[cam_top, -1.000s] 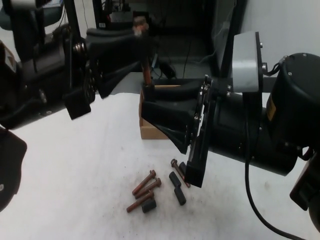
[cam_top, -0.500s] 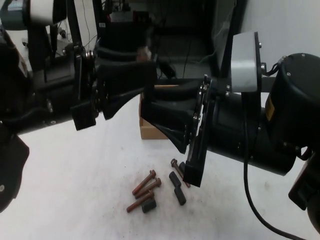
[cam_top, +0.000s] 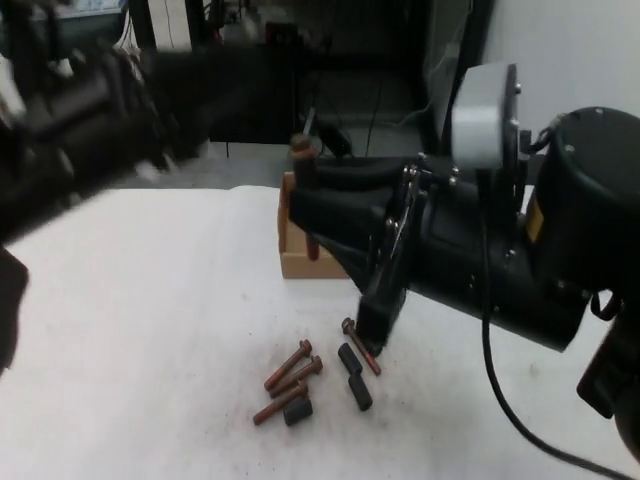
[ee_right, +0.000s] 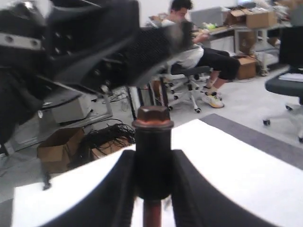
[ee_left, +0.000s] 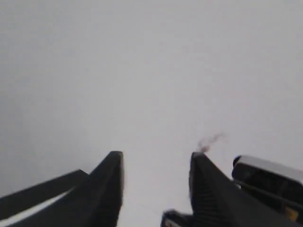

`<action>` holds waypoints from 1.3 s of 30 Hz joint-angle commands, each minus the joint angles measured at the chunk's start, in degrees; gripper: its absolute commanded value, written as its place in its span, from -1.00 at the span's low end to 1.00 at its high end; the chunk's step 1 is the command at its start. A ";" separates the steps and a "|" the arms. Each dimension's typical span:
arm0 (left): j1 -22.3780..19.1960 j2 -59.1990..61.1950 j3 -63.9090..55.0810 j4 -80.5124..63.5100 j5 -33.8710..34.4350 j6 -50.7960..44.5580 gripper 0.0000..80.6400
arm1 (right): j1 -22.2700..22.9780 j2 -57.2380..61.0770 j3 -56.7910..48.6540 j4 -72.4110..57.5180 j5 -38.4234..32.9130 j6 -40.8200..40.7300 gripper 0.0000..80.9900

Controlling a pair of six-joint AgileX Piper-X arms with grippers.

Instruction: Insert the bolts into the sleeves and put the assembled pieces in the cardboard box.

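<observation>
Above box point(cam_top: 293, 262): right gripper point(cam_top: 308, 205) clamped on bolt point(cam_top: 303, 148), blocks entry from top.
Right of box: right arm point(cam_top: 500, 260) bulk crowds the way.
Left of box: wide bench point(cam_top: 150, 300) surface, room to pass.
Near side of box: loose bolts point(cam_top: 288, 375), sleeves point(cam_top: 353, 378) scattered.

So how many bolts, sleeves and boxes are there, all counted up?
Loose bolts: 4
Loose sleeves: 4
Bolt in sleeve, held by the right gripper: 1
Cardboard box: 1
Total: 10

Swivel chairs point(ee_right: 284, 87), cartons point(ee_right: 57, 151) and tangled cables point(ee_right: 102, 137) crowd a grey floor point(ee_right: 246, 101).
</observation>
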 commanded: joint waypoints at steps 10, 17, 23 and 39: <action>3.49 -0.55 -0.37 15.66 2.23 1.54 -0.99 | -11.65 15.80 -30.47 47.31 11.04 1.11 -0.98; 3.49 -0.55 -0.37 46.89 -4.70 13.28 -0.99 | -14.69 38.40 -56.75 63.49 11.04 1.11 -0.98; 3.49 -0.55 -0.37 70.20 -13.54 27.93 -0.99 | -14.94 55.53 -76.55 74.25 12.47 0.99 -0.98; 3.49 -0.55 -0.37 76.32 -16.59 33.71 -0.99 | -17.10 67.73 -87.24 74.30 16.11 -4.37 -0.79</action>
